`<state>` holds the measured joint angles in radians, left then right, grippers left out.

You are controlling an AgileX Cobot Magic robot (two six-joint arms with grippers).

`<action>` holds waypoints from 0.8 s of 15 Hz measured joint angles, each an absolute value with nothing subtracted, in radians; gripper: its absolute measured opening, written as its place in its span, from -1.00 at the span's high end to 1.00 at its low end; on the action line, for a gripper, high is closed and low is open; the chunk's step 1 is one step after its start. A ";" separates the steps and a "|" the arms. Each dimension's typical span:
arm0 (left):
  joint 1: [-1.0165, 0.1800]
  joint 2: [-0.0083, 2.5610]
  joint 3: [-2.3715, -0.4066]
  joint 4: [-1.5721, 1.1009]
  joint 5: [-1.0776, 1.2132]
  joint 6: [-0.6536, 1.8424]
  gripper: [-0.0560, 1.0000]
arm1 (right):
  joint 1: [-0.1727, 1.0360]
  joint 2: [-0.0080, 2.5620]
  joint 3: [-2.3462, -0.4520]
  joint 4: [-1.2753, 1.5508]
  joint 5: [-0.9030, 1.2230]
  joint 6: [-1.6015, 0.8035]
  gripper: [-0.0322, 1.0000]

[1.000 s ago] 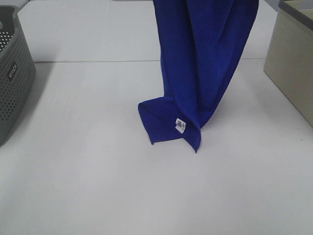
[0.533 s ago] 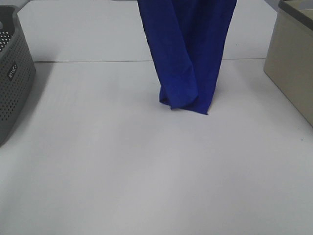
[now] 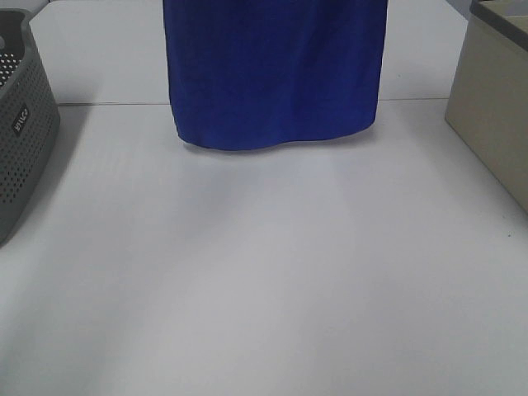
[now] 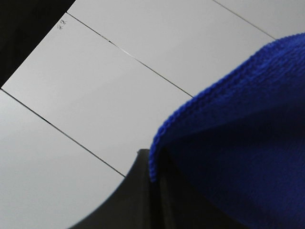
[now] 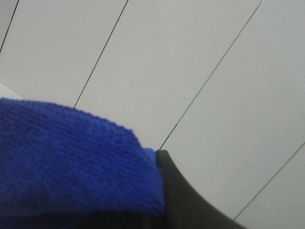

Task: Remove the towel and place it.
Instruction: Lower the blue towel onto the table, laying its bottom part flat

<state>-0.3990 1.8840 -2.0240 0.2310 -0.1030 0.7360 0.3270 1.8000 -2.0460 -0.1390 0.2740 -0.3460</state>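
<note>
Exterior high: soft, royal-blue towel (image 3: pixel 272 74) hangs as a flat rectangle.

basket (image 3: pixel 25 132) left, box (image 3: pixel 492 124) right, towel (image 3: pixel 272 74) centre; front free

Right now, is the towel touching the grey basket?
Apart. The high view shows bare table between the hanging towel and the grey basket at the left edge.

royal-blue towel (image 3: pixel 272 74), hanging spread flat, clear above table
</note>
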 joint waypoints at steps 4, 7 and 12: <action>-0.358 1.951 -2.024 0.231 -0.243 0.736 0.89 | 0.327 1.869 -2.046 -0.151 0.137 -0.346 0.90; -0.340 2.005 -2.063 0.233 -0.343 0.736 0.89 | 0.327 1.916 -2.046 -0.152 -0.039 -0.347 0.90; -0.314 2.185 -2.359 0.234 -0.354 0.736 0.89 | 0.321 2.039 -2.146 -0.149 -0.158 -0.347 0.90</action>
